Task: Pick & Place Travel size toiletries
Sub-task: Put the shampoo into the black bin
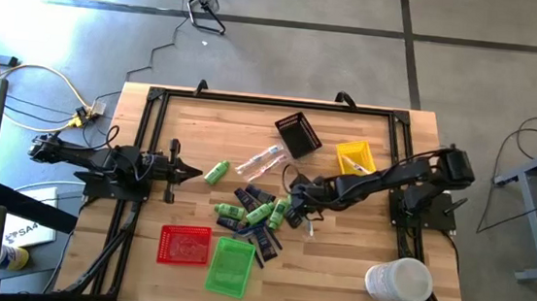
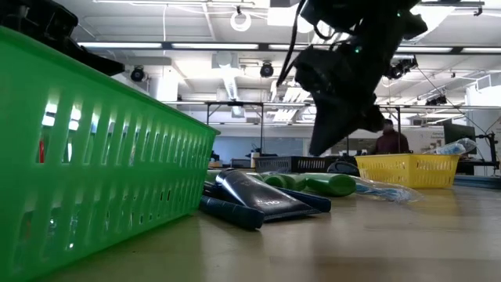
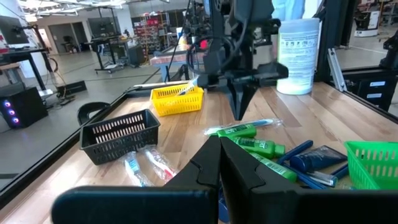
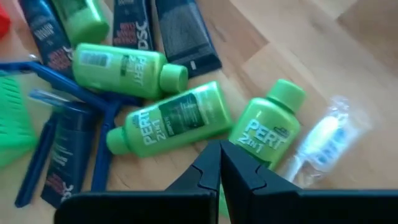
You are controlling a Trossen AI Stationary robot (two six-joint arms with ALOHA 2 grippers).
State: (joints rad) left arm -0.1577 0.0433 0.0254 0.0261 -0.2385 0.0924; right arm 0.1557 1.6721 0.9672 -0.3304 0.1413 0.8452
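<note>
The travel size toiletries lie in a pile [image 1: 253,213] at mid-table: green bottles [image 4: 171,118], dark flat packets [image 4: 186,31] and thin blue sticks [image 4: 37,68]. One green bottle [image 1: 216,172] lies apart on its side, and clear-wrapped sticks [image 1: 263,160] lie beyond the pile. My right gripper [image 4: 221,163] is shut and slants down just above the pile's right end, over a green bottle [image 4: 267,130], holding nothing; it shows as well in the low view [image 2: 317,149] and the left wrist view [image 3: 239,115]. My left gripper [image 1: 189,171] waits shut at the table's left, level.
A black tray [image 1: 297,134] and a yellow tray [image 1: 356,158] stand behind the pile. A red tray [image 1: 185,245] and a green tray [image 1: 230,264] sit near the front edge. A big white cylinder [image 1: 399,279] stands at the front right.
</note>
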